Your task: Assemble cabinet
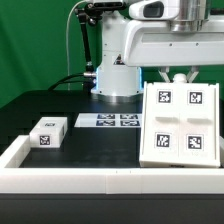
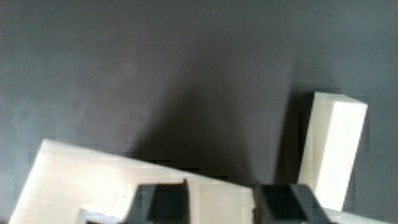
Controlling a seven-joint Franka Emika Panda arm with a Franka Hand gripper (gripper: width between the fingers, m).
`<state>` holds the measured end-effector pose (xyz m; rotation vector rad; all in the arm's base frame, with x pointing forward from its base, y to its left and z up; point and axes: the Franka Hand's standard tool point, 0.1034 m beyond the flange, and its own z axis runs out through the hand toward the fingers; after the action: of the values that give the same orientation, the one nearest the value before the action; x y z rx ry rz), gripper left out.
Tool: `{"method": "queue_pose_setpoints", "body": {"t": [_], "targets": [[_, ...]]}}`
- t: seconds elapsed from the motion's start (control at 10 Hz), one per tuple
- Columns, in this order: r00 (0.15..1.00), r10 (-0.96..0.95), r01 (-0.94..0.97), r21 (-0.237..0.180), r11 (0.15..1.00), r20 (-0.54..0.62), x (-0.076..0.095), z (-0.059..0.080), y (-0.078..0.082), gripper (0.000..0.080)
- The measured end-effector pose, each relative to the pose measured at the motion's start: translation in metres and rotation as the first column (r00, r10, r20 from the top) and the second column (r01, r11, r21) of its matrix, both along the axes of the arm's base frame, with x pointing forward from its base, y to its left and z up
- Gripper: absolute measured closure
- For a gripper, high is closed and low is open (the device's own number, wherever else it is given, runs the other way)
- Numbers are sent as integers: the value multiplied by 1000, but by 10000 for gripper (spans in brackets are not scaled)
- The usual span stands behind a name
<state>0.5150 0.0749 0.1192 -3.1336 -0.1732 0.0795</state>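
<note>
The exterior view takes in the whole scene. The cabinet (image 1: 180, 125) stands on the exterior view's right of the dark table (image 1: 60, 105), tilted so that a broad white face with four square black-and-white tags is towards the camera. The claw (image 1: 178, 78) comes down from the white arm (image 1: 165, 35) right at the cabinet's upper edge. This view does not show how the fingers sit on that edge.

Only the exterior view shows the other things. A small white box (image 1: 47, 132) with two tags lies well apart from the cabinet, on the exterior view's left. The marker board (image 1: 108, 120) lies flat between the two, in front of the arm's base. A white border rail (image 1: 90, 181) runs along the near side of the table.

The wrist view gives the close look. The two dark fingers (image 2: 164, 205) of the claw (image 2: 222, 200) stand on either side of a white knob of the cabinet (image 2: 89, 180), pressed against it, so the claw is clamped on the cabinet. A pale slab of the cabinet spreads away beside one finger. A narrow white upright piece (image 2: 329, 140) rises beside the other, and whether it belongs to the same body cannot be told. No tags appear here, only bare dark table (image 2: 160, 70) beyond
</note>
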Motion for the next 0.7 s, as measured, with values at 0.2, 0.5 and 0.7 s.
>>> {"method": "queue_pose_setpoints", "body": {"t": [0.2,0.5,0.7], "targets": [[1000,4,-4,0,1000,0,5,5,-2,645],[999,6,-6,-5,1000,-31,27,25,-4,671],[999,7,-7,-5,1000,-33,28,24,-3,684]]}}
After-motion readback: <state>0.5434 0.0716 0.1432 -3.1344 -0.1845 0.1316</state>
